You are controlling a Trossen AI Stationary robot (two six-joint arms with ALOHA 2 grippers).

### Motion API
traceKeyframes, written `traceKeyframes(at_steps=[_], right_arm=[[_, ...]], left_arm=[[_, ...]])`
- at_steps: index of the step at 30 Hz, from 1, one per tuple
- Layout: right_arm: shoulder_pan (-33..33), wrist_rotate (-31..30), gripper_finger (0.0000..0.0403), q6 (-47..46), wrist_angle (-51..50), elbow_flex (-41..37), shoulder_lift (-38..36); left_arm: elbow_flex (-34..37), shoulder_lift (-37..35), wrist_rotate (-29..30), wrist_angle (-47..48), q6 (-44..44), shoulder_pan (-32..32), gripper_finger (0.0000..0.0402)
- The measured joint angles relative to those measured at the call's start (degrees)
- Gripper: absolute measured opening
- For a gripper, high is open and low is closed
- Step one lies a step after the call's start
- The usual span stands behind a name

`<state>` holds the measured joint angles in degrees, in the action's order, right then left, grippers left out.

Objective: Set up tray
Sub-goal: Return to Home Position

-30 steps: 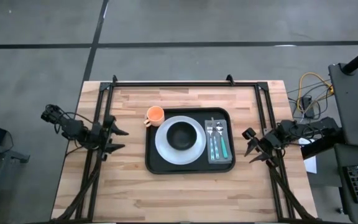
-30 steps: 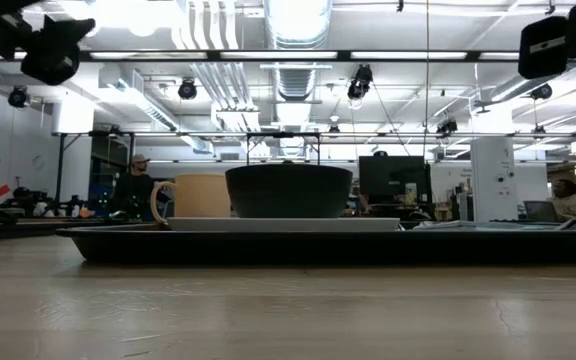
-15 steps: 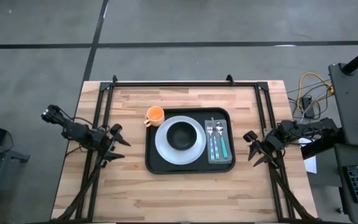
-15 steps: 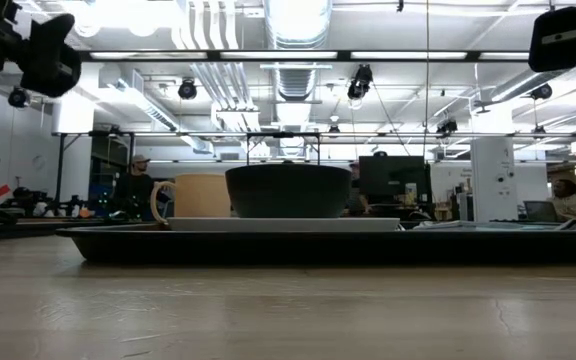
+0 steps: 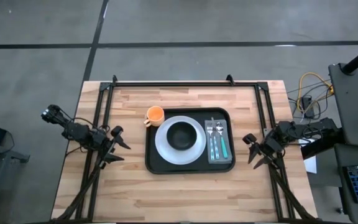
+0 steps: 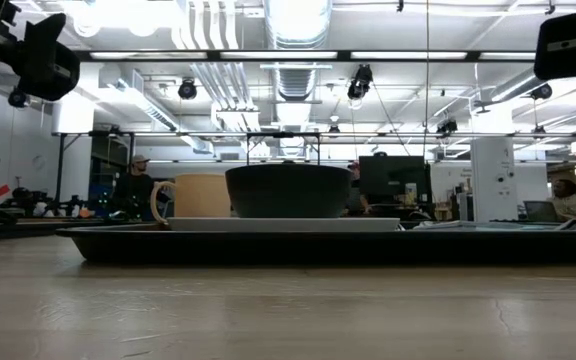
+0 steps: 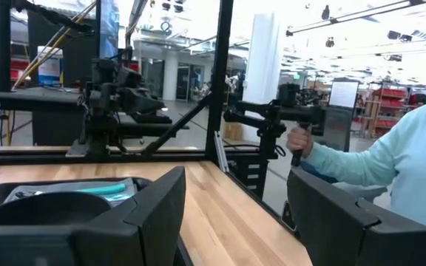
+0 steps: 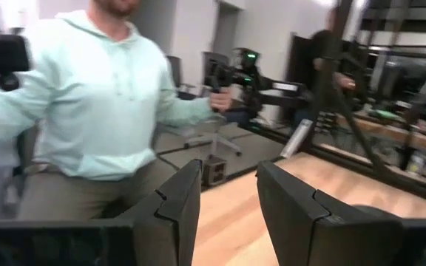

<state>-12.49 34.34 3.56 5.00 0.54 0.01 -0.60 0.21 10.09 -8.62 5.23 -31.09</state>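
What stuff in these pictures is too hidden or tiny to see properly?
Low view: the tray rim hides almost all the green cutlery.
High view: the cutlery is small, but the fork and spoon can be told apart.
Low view: the black bowl covers part of the orange cup, and its wall hides its inside.
Left wrist view: the part-open left gripper blocks part of the tray.

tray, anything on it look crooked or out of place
Nothing clearly off. On the tray the bowl sits centred on the white plate, and the cutlery lies parallel on the grey napkin. Only the orange cup crowds the tray's far-left corner; whether it clears the rim is unclear.
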Motion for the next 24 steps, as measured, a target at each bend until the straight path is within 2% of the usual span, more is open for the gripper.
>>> traceKeyframes(at_steps=[3, 11, 19, 24], right_arm=[[0.0, 2.57, 0.0123, 0.52, -0.25, 0.0, -0.02], [0.0, 2.24, 0.0123, 1.28, -1.12, 0.0, -0.02], [-0.04, -4.59, 0.0121, -0.64, 1.77, 0.0, -0.02], [-2.84, -8.76, 0.0119, 0.28, 4.52, 0.0, -0.02]], left_arm=[[-0.02, 0.0, 0.0, 0.18, 0.02, 0.0, 0.0217], [-0.02, 0.0, 0.02, 0.18, 0.04, 0.0, 0.0217], [-0.02, 0.0, 0.04, 0.18, 0.31, 0.0, 0.0217], [0.0, -0.01, 0.07, 0.2, 0.89, 0.0, 0.0217]])
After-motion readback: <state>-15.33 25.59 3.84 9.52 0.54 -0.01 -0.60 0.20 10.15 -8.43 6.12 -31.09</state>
